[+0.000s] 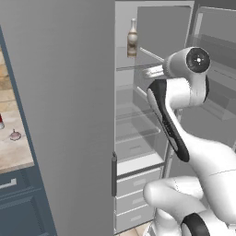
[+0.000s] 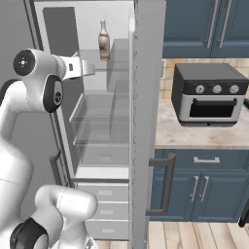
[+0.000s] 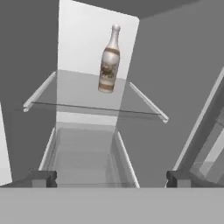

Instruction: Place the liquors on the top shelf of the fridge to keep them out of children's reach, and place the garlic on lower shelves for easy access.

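Observation:
The fridge (image 1: 138,18) stands open. A greyish-brown liquor bottle (image 3: 109,61) with a pale label stands upright on the top shelf (image 3: 94,96), also seen in both base views (image 1: 132,39) (image 2: 103,41). My gripper (image 3: 110,179) is open and holds nothing. It hangs in front of the top shelf, just below its front edge and well short of the bottle. The lower shelves (image 2: 99,124) are bare. The garlic (image 1: 15,135) lies on the counter left of the fridge. A red and white sliver of the other liquor bottle (image 1: 1,122) shows beside it at the picture's edge.
The open grey fridge door (image 1: 69,115) stands between the fridge interior and the counter (image 1: 14,152) with the garlic. White drawers (image 1: 133,189) sit below the shelves. On the right, a toaster oven (image 2: 209,95) stands on a marble counter over dark blue cabinets (image 2: 194,189).

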Robot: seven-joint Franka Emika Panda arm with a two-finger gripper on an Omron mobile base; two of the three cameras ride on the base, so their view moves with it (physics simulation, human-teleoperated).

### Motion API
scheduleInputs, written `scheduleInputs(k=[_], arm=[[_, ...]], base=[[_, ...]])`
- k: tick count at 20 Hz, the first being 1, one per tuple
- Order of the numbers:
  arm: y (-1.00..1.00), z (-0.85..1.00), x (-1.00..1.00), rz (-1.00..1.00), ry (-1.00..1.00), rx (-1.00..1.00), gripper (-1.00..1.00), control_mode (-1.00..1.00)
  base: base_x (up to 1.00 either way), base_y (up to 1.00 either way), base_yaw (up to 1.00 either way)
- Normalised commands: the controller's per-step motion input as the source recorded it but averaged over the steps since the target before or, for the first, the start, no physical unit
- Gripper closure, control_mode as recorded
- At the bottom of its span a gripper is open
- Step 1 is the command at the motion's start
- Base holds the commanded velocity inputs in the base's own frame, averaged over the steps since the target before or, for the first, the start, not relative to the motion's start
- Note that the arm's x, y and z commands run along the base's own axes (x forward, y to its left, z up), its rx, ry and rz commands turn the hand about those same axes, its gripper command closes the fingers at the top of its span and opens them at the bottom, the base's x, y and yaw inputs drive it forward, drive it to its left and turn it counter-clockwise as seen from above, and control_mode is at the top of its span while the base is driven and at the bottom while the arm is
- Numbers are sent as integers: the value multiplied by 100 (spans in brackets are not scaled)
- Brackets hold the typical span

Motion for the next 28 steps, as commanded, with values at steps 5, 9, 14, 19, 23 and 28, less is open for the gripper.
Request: scheduleInputs(k=[5, 9, 14, 19, 23, 28], arm=[[1, -40, -94, 0, 0, 20, -100, -100], [4, -26, -73, 0, 1, 17, -100, -100], [2, -1, -53, -2, 19, 2, -100, -100], [0, 0, -48, 0, 16, 0, -100, -100], [0, -5, -23, 0, 11, 0, -100, -100], [0, -2, -15, 0, 7, 0, -100, -100]], base=[[0, 0, 0], [0, 0, 0], [0, 0, 0], [0, 0, 0], [0, 0, 0], [0, 0, 0]])
